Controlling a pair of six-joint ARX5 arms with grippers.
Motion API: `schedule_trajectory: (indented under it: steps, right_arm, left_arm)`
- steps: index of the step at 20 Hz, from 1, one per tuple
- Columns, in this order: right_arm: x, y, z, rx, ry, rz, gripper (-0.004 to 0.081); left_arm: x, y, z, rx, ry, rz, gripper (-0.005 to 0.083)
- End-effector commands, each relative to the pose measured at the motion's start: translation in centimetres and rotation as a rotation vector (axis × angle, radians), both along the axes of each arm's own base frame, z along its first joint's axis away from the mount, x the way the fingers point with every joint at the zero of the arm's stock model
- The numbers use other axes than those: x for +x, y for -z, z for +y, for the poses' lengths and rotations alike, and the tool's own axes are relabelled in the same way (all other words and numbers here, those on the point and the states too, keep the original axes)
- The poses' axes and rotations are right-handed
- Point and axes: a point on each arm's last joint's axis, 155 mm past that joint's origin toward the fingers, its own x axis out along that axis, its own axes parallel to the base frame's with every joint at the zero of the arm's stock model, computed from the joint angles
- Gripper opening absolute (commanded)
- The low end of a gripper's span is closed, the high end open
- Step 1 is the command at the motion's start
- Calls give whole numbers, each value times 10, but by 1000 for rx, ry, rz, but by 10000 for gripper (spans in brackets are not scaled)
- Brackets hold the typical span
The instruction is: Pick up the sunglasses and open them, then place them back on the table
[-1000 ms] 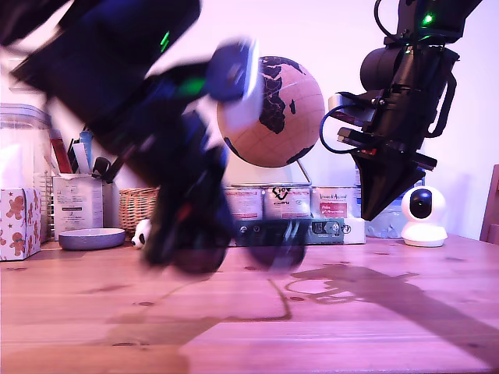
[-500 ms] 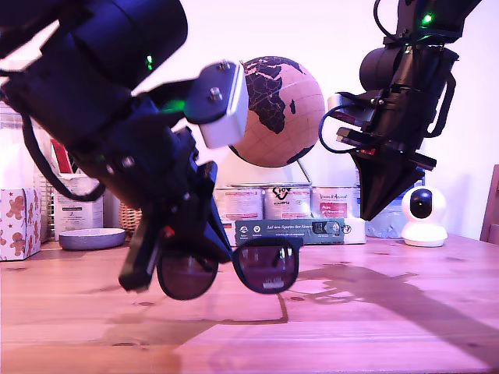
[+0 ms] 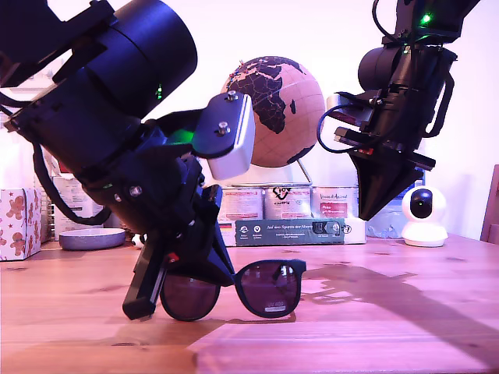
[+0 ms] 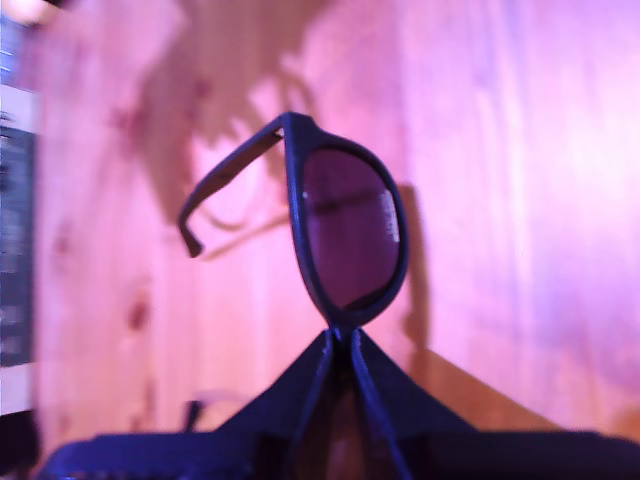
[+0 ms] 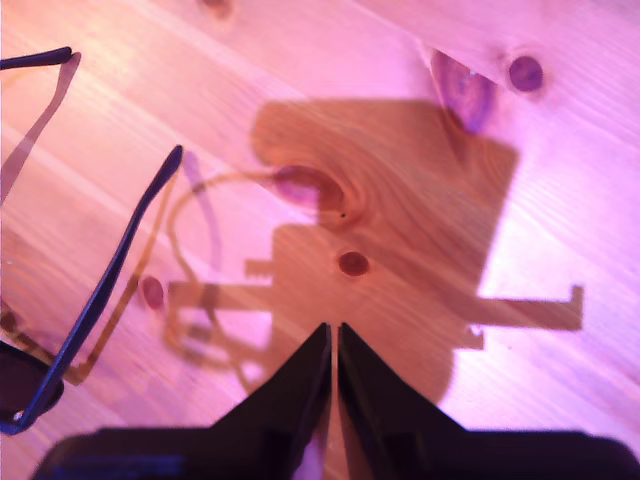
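Note:
The black sunglasses [image 3: 271, 287] are held low at the wooden table [image 3: 374, 327], lenses facing the exterior camera; I cannot tell whether their lower rims touch the wood. My first gripper [image 3: 228, 273] is shut on their bridge, on the exterior view's left. In the first wrist view one dark lens of the sunglasses [image 4: 350, 235] and an unfolded temple stick out past my first gripper [image 4: 340, 332]. My second gripper [image 3: 369, 213] hangs shut and empty, high on the exterior view's right. Below my second gripper [image 5: 333, 332] lie bare planks, with both temples of the sunglasses [image 5: 105, 295] off to one side.
Along the back of the table stand a globe [image 3: 277, 109], a row of tins [image 3: 284, 201], a long dark box [image 3: 290, 231], a white camera [image 3: 423, 216], a grey bowl [image 3: 91, 238] and a gingerbread-print box [image 3: 19, 222]. The second arm's shadow falls on the planks.
My first gripper has swung into place and sunk lower with the sunglasses, bringing them down toward the table. The second arm has stayed still.

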Motion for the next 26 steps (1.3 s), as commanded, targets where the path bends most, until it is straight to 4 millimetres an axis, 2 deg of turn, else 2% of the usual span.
schedule_trajectory:
  steps: [1, 3, 5, 7, 8, 10, 14, 18, 21, 22, 23, 25, 26]
  right_arm:
    - [0, -11, 3, 11, -4, -28, -11]
    - [1, -11, 3, 12, -4, -31, -11]
    - [2, -12, 3, 13, -4, -37, -11]
    - [3, -12, 3, 15, -2, -39, -11]
    - [3, -12, 3, 15, -1, -40, -11]
    - [4, -12, 4, 16, -1, -43, -11]
    - [6, -13, 4, 18, -1, -51, -11]
    - [6, -13, 4, 19, -1, -53, -11]
    - [6, -13, 4, 19, 1, -51, -10]
    - [6, -14, 4, 21, 4, -52, -10]
    - [8, -14, 5, 23, 4, -60, -10]
    - [13, -17, 8, 53, 47, -62, -10]
    - [15, -19, 12, 77, 61, -63, -10]
  left_arm:
    - [-2, 6, -1, 2, 2, 17, -13]
    - [-2, 6, -1, 2, 1, 17, 8]
    - [-3, 5, -3, -3, 8, 21, 120]
    - [-2, 4, -4, -9, 9, 17, 284]
    - [-2, 4, -4, -10, 9, 15, 336]
    - [-2, 3, -4, -11, 8, 14, 363]
    - [0, -7, -3, -23, -29, -12, 363]
    - [-4, -36, -8, -77, -36, -52, 362]
    - [1, -63, -1, -124, -96, -93, 348]
    - [3, -75, 2, -152, -119, -112, 310]
    - [5, -89, 4, -178, -137, -136, 225]
    - [4, -118, 8, -243, -149, -177, -33]
    - [2, -132, 10, -273, -151, -192, -12]
